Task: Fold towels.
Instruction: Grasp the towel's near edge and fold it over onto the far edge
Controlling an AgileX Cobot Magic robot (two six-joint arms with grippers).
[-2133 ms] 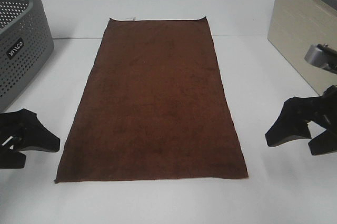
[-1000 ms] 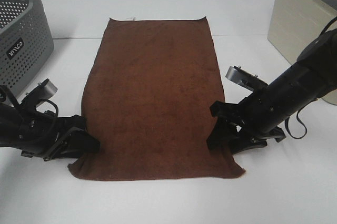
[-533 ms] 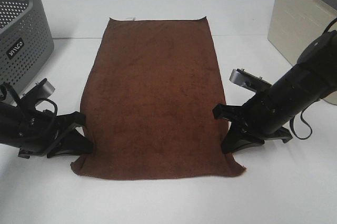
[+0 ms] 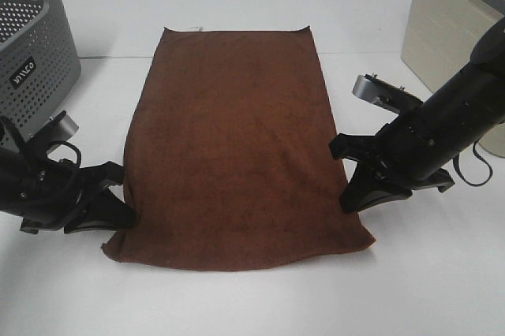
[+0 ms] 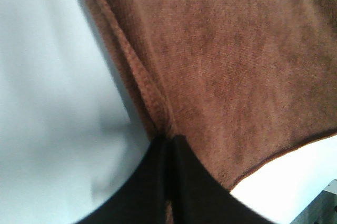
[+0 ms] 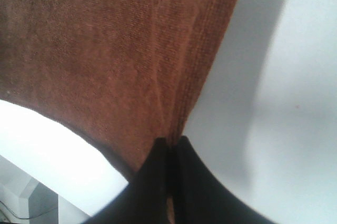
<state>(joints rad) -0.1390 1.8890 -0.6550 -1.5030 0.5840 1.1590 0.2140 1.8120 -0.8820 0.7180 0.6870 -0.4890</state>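
Dark reddish-brown towel [image 4: 233, 139] spread on the white table [image 4: 252, 304], long axis running near to far, midway between the two arms. The left gripper [image 4: 125, 211] meets the towel's left edge close to the near-left corner. The left wrist view shows its black fingers [image 5: 147, 182] pressed together with the hemmed edge pinched between them. The right gripper [image 4: 353, 198] meets the right edge close to the near-right corner, and the right wrist view shows that pincer likewise closed on the hem. The cloth narrows and puckers between the two pinch points. The far end lies flat, with a small white tag [image 4: 198, 28] at its far-left corner. A grey perforated basket [image 4: 31, 76] stands far left, well apart from the towel.
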